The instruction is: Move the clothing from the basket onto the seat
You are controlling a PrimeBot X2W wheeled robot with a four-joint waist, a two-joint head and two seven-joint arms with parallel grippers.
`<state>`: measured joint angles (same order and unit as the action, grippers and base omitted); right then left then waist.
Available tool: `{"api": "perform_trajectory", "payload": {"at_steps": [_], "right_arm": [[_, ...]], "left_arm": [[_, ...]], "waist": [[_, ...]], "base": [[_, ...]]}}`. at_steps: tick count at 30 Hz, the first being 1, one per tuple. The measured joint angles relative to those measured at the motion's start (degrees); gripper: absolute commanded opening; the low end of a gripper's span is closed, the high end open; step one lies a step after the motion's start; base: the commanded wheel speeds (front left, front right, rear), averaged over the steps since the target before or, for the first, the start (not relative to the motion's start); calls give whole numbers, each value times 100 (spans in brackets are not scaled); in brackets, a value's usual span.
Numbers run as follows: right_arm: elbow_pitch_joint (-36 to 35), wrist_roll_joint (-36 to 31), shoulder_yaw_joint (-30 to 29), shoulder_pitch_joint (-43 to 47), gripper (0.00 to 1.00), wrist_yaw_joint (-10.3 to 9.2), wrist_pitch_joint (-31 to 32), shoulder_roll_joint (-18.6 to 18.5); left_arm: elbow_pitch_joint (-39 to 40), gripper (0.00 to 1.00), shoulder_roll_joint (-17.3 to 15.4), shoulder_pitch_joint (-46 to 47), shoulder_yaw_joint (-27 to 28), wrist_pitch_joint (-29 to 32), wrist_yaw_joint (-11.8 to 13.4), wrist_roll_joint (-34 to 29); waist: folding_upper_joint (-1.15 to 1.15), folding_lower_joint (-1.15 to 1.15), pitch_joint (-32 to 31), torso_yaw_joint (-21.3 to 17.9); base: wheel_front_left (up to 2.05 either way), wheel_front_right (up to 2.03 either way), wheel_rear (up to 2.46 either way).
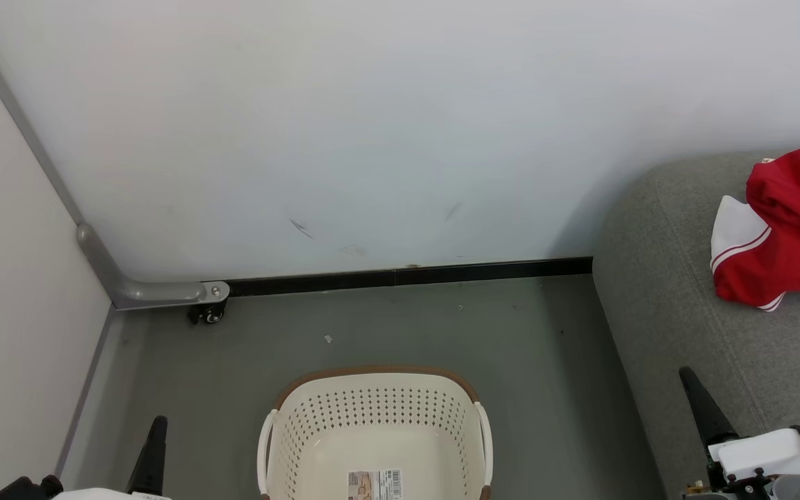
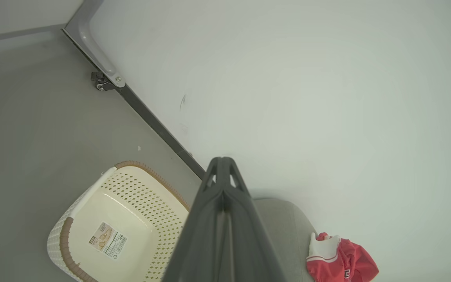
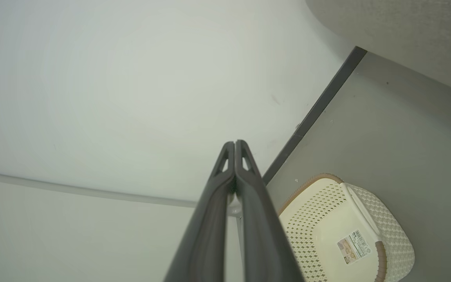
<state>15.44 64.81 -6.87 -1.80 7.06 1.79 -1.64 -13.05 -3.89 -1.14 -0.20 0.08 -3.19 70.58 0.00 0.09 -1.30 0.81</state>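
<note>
1. The clothing (image 1: 778,260) is a bunched red garment with a white panel, thin stripes and small lettering. It lies on top of the seat (image 1: 678,319), toward the seat's end by the wall. It is set back from the rounded edge that faces the open floor.
2. The seat is grey fabric with a stitched seam. It stands on the grey floor (image 1: 525,361) with its far end against the white wall (image 1: 400,125).
3. The basket (image 1: 372,406) stands upright on the floor, near the seat's rounded edge but not touching it. It is well apart from the black baseboard (image 1: 407,278) at the foot of the wall.
4. The basket's bare cream bottom shows, and a barcode sticker (image 1: 374,484) lies flat on it.
5. The left gripper (image 1: 158,427) hangs over the floor just beside the basket's left side. Its two dark fingers are pressed together, closed on themselves. In the left wrist view they meet in a single tip pointing at the foot of the wall.
6. The right gripper (image 1: 690,382) hangs over the seat's near part, close to its rounded edge and well apart from the clothing. Its fingers are also pressed flat together with nothing between them, as the right wrist view shows.
7. A grey metal bracket (image 1: 143,292) with a small black caster (image 1: 209,314) sits at the floor's far left corner, where the two walls meet.
8. A tiny white scrap (image 1: 328,339) lies on the floor between the caster and the basket.
</note>
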Motion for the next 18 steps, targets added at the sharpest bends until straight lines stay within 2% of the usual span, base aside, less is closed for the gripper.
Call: {"api": "perform_trajectory", "payload": {"at_steps": [18], "right_arm": [[22, 1669, -115, -117, 0, 0, 331, -13]], "left_arm": [[-179, 0, 99, 276, 279, 354, -211, 1355]], "waist": [[0, -5, 97, -53]], "base": [[0, 0, 0]]}}
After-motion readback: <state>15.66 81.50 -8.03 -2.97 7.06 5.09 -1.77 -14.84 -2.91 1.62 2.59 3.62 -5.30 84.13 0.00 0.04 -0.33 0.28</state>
